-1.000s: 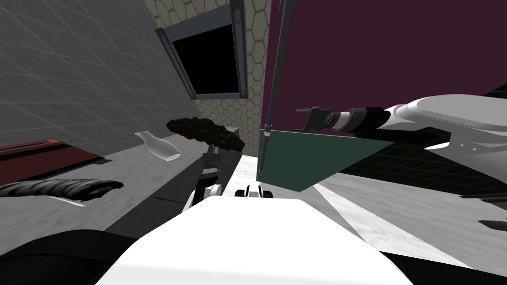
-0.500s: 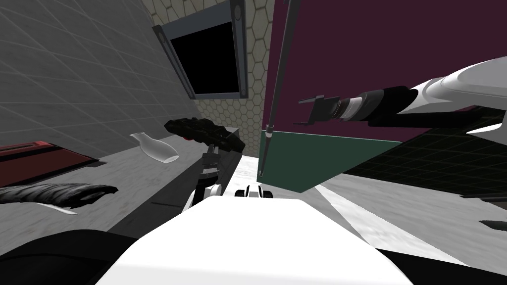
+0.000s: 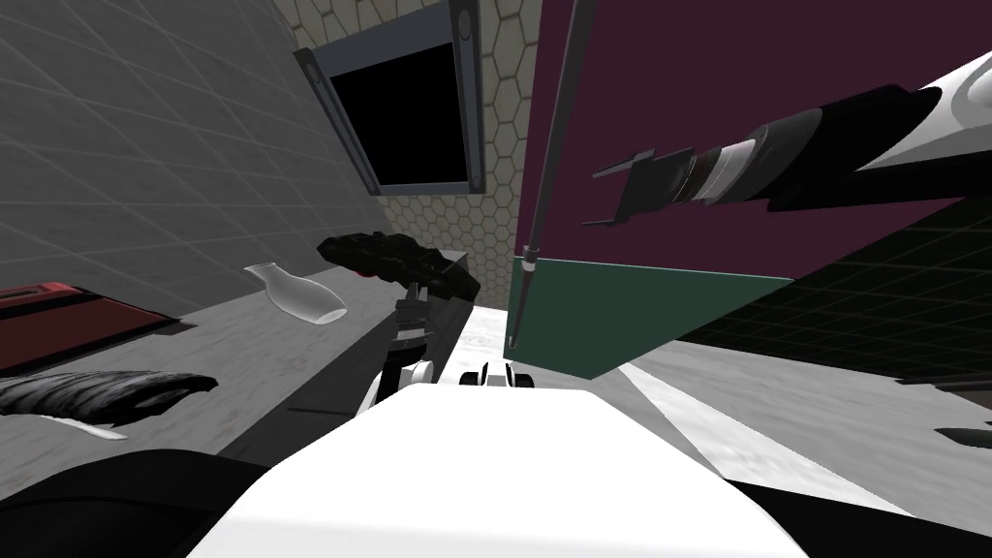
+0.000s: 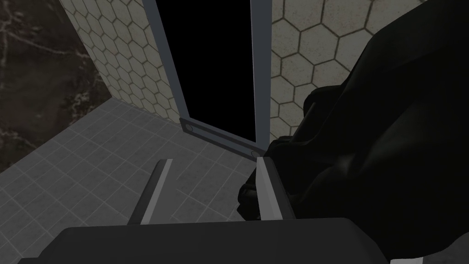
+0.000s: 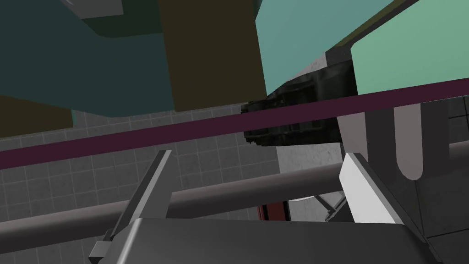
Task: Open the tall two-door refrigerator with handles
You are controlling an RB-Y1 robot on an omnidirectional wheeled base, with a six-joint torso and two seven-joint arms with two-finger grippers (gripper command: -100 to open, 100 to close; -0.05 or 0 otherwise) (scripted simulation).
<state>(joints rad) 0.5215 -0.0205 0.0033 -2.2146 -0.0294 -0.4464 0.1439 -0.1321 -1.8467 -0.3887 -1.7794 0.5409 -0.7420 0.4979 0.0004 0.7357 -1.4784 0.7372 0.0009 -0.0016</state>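
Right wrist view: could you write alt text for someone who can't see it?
The right claw stands open, and a grey handle bar crosses the gap between its two fingers, not gripped. Past it runs the dark purple door edge, with a grey tiled wall, teal panels and an olive block behind.

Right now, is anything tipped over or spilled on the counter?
Nothing stands out. The white narrow-necked bottle on the grey counter looks slanted, but the grey window frame behind it slants much the same way, so that lean is probably the camera's. No spill shows.
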